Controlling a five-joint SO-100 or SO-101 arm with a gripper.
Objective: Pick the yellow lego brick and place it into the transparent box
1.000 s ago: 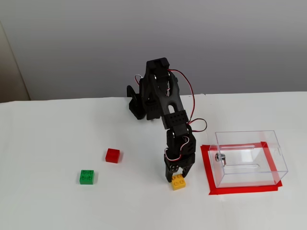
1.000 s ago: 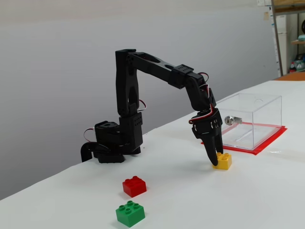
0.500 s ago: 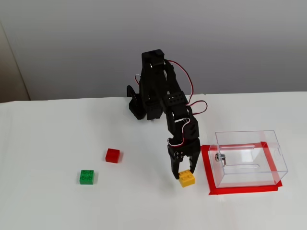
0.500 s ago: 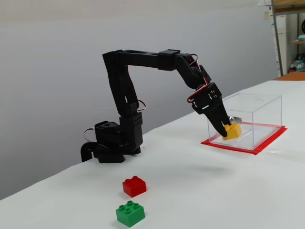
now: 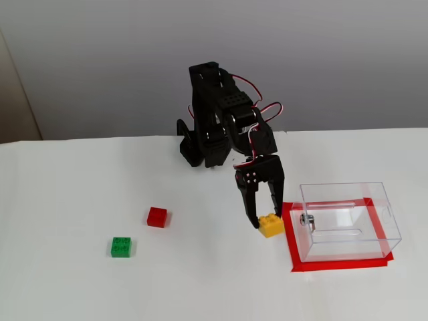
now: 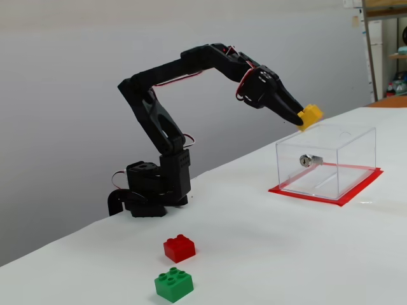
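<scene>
With its jaws closed on the brick (image 6: 310, 116), the gripper (image 6: 300, 119) hangs in the air, tips pointing out and slightly down toward the box (image 6: 331, 159). The brick sits right at the fingertips, pinched between them and tilted, clear of the table (image 6: 267, 254). In the higher fixed view the gripper (image 5: 265, 224) shows one finger on either side of the brick (image 5: 271, 225), which lies just short of the box's (image 5: 348, 224) near wall.

This looks like the carry step: the pick is done and the release is not. From the side, the brick is above the level of the box's rim and near its closest top corner, not yet over the opening. The next move, by my reading, calls for reaching further out so the brick is over the middle of the box, then parting the fingers; letting go too early could land it on the rim or the red tape (image 5: 291, 249) outside.

Well behind the gripper, toward the arm's other side, the red brick (image 5: 157, 217) and green brick (image 5: 121, 247) rest on the table.
</scene>
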